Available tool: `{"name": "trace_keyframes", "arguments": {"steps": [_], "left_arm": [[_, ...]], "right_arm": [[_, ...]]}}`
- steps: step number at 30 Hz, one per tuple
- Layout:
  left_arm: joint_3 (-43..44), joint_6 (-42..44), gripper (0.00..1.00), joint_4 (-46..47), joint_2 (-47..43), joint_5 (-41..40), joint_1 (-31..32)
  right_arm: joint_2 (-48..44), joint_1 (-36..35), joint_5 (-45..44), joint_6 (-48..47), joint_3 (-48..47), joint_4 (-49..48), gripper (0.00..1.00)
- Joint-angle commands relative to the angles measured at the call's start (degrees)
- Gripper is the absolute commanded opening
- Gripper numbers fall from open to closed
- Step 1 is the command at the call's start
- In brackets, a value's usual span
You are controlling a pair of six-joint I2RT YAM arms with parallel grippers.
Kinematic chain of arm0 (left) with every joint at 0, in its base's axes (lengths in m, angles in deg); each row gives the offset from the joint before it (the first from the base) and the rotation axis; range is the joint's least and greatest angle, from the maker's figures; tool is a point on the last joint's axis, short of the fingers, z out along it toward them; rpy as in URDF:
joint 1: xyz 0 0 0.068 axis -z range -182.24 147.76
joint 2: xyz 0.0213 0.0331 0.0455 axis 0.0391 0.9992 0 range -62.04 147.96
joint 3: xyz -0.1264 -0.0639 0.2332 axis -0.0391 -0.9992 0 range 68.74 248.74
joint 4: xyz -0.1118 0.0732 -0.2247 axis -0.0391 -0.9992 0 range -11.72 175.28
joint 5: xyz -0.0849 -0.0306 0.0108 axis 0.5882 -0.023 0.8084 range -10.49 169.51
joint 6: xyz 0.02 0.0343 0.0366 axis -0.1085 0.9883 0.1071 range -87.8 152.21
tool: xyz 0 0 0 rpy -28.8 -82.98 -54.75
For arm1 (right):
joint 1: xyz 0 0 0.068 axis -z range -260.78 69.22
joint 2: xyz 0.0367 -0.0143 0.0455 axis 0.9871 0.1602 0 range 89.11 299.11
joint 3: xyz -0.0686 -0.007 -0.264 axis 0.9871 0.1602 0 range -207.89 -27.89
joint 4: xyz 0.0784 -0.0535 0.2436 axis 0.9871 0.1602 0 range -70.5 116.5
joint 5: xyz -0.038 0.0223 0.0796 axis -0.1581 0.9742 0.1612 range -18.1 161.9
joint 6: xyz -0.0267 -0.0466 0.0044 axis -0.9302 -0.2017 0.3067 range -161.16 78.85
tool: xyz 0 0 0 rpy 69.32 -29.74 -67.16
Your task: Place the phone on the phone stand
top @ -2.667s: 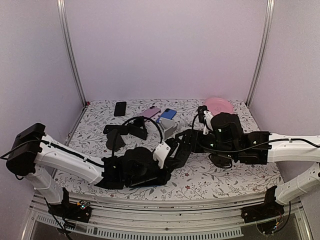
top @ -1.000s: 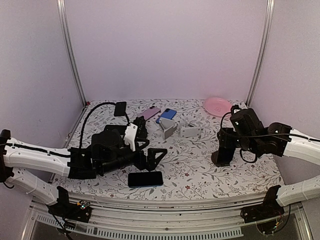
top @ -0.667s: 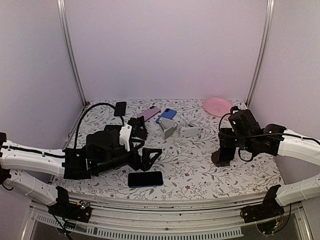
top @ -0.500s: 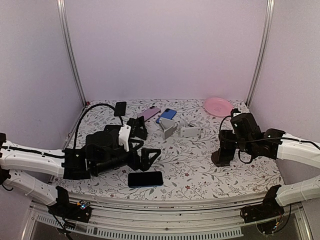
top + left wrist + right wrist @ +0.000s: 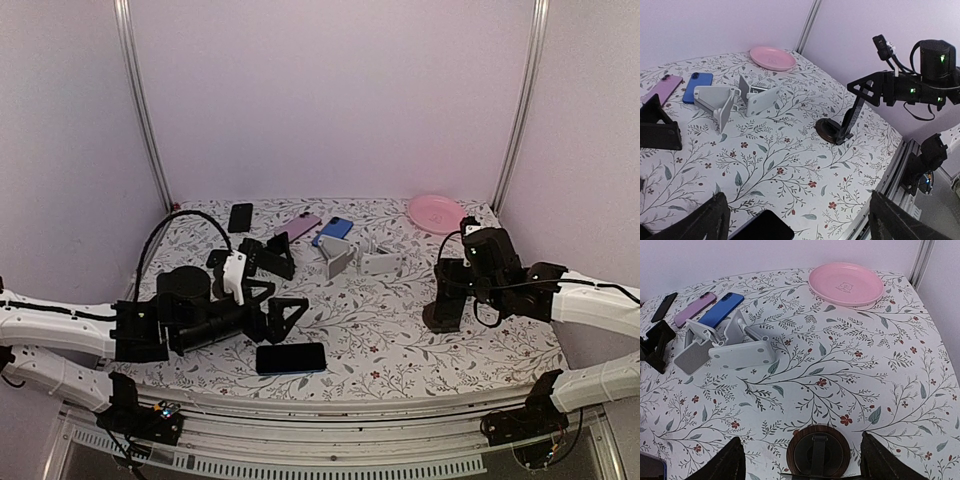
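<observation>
Phone (image 5: 291, 357), one of four lying flat, two grey stands (image 5: 380, 263), left hand (image 5: 279, 305) and right hand (image 5: 448, 286) open

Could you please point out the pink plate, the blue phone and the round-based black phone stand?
pink round plate (image 5: 847, 284), right wrist view, centre of its face.
blue rectangular phone (image 5: 721, 310), right wrist view, middle of its back.
black phone stand with round base (image 5: 825, 128), left wrist view, on its base disc.

The black phone (image 5: 761, 228) is cropped by the left wrist view's bottom edge, only a corner showing.
</observation>
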Motion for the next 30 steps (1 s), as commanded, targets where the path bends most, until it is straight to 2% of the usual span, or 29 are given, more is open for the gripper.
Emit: {"name": "trace_keyframes", "arguments": {"steps": [1, 30], "left_arm": [[-1.4, -0.8, 0.97, -0.7, -1.9, -0.4, -0.9], [-2.2, -0.9, 0.97, -1.8, -3.5, -0.3, -1.3]], "right_arm": [[-0.2, 0.4, 0.1, -0.4, 0.4, -3.6, 0.25], [-0.1, 0.4, 0.1, 0.8, 2.6, -4.7, 0.25]]}}
